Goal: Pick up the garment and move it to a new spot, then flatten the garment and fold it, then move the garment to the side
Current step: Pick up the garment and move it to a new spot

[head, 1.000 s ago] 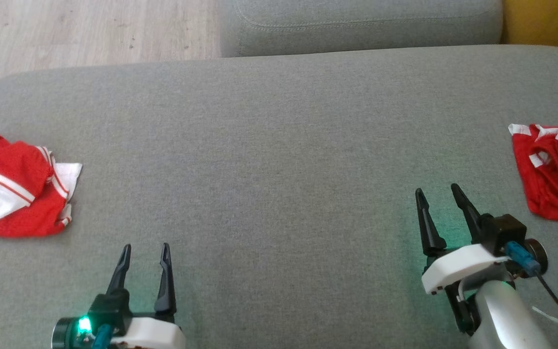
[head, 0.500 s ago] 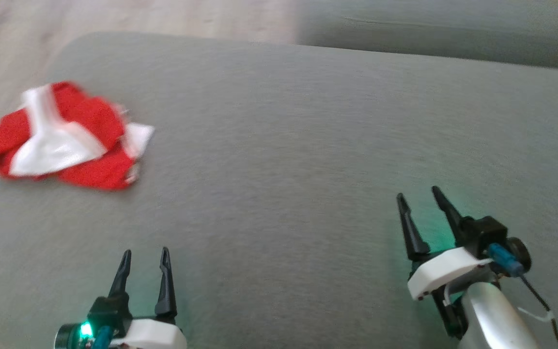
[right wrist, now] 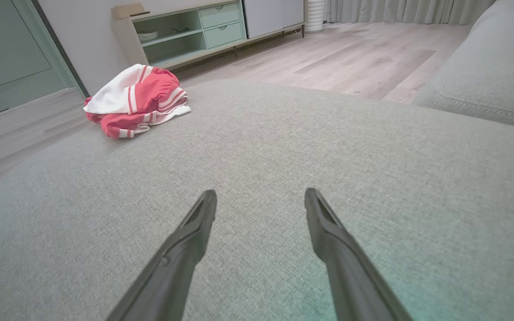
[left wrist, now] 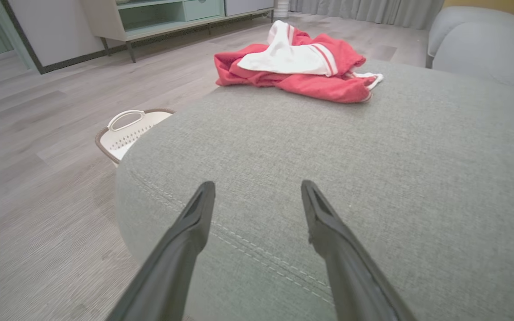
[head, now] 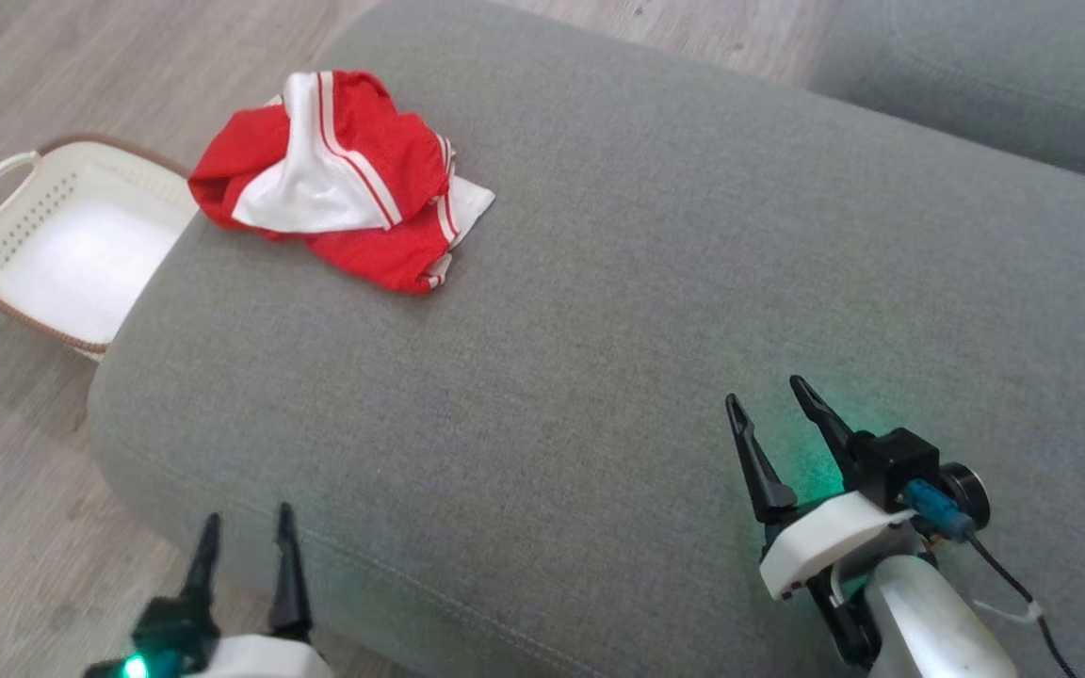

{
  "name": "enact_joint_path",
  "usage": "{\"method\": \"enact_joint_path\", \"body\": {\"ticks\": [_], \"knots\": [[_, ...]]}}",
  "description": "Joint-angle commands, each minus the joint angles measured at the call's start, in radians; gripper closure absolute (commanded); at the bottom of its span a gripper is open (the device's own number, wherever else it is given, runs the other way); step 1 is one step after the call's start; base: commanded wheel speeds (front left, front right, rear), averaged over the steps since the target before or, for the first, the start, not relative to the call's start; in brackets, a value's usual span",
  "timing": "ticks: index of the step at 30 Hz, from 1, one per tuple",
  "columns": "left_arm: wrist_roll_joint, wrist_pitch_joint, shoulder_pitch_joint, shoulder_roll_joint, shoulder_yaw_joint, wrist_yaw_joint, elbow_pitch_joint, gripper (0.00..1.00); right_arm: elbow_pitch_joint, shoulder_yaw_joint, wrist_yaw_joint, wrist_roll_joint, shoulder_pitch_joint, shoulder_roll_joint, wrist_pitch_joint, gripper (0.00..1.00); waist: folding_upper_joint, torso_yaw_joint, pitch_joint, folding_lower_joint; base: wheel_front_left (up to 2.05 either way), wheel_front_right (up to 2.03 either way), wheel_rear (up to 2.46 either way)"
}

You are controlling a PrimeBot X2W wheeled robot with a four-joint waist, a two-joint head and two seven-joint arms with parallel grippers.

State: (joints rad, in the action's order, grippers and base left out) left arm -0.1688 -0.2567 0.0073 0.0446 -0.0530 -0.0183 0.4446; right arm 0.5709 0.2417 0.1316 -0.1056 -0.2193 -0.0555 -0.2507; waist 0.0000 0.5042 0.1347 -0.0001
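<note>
A crumpled red garment (head: pixel 335 179) with white panels and stripes lies near the far left corner of the grey sofa cushion (head: pixel 618 311). The left wrist view shows the garment (left wrist: pixel 297 67) far ahead of the fingers, and in the right wrist view the garment (right wrist: pixel 136 100) sits at the upper left. My left gripper (head: pixel 246 527) stands open at the cushion's near left edge, holding nothing. Over the cushion's near right part, my right gripper (head: pixel 769 400) is open and empty too. Both are well away from the garment.
A white basket (head: pixel 53 245) with a brown rim stands on the wood floor (head: pixel 6 490) beside the cushion's left end, seen also as the basket (left wrist: pixel 125 131) in the left wrist view. Another grey cushion (head: pixel 1004 75) lies at the upper right. A low cabinet (right wrist: pixel 185 33) stands against the far wall.
The head camera has turned left: the garment now sits higher and nearer the centre, the basket and floor have come into view, and a second red garment at the right has left the picture. Both grippers stay open.
</note>
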Motion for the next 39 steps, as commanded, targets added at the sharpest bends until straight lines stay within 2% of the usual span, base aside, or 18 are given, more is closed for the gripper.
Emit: {"method": "enact_joint_path", "body": {"ticks": [1, 7, 10, 16, 19, 23, 27, 31, 38, 39], "knots": [[-0.003, -0.005, -0.04, 0.006, 0.044, 0.002, -0.027, 0.0, -0.026, 0.023, -0.001, -0.004, -0.039, 0.005, -0.011, 0.0, 0.0, -0.002, 0.015, 0.0001, 0.0, 0.0, 0.0], [0.014, -0.005, -0.15, 0.035, 0.153, 0.026, -0.076, 0.0, -0.048, 0.02, -0.001, 0.033, -0.072, 0.0, -0.011, 0.0, 0.0, -0.036, 0.092, 0.0001, 0.0, 0.0, 0.0], [0.022, -0.005, -0.236, 0.083, 0.194, 0.056, -0.074, 0.0, -0.072, 0.018, -0.001, 0.045, -0.09, -0.018, -0.011, 0.0, 0.0, -0.052, 0.14, 0.0001, 0.0, 0.0, 0.0], [0.047, -0.005, -0.444, 0.169, 0.196, 0.107, -0.005, 0.0, -0.142, 0.036, -0.001, 0.053, -0.144, -0.067, -0.011, 0.0, 0.0, -0.09, 0.24, 0.0001, 0.0, 0.0, 0.0], [0.043, -0.005, -0.551, 0.199, 0.18, 0.124, 0.089, 0.0, -0.188, 0.04, -0.001, 0.052, -0.168, -0.085, -0.011, 0.0, 0.0, -0.115, 0.283, 0.0001, 0.0, 0.0, 0.0], [0.012, 0.018, -0.704, 0.241, 0.152, 0.141, 0.284, 0.0, -0.278, 0.05, -0.001, 0.039, -0.191, -0.109, -0.011, 0.0, 0.0, -0.163, 0.35, 0.0001, 0.0, 0.0, 0.0], [-0.013, 0.044, -0.798, 0.269, 0.145, 0.145, 0.408, 0.0, -0.329, 0.048, -0.001, 0.025, -0.192, -0.136, -0.011, 0.0, 0.0, -0.202, 0.39, 0.0001, 0.0, 0.0, 0.0], [-0.059, 0.067, -0.862, 0.279, 0.158, 0.147, 0.511, 0.0, -0.351, 0.03, -0.001, 0.021, -0.188, -0.158, -0.011, 0.0, 0.0, -0.234, 0.42, 0.0001, 0.0, 0.0, 0.0], [-0.141, 0.109, -0.922, 0.26, 0.163, 0.149, 0.654, 0.0, -0.364, 0.015, -0.001, 0.001, -0.184, -0.161, -0.011, 0.0, 0.0, -0.265, 0.436, 0.0001, 0.0, 0.0, 0.0], [-0.143, 0.111, -0.926, 0.26, 0.152, 0.149, 0.666, 0.56, -0.363, 0.016, -0.001, -0.001, -0.184, -0.161, -0.011, 0.0, 0.0, -0.267, 0.433, 0.0001, 0.0, 0.0, 0.0]]}}
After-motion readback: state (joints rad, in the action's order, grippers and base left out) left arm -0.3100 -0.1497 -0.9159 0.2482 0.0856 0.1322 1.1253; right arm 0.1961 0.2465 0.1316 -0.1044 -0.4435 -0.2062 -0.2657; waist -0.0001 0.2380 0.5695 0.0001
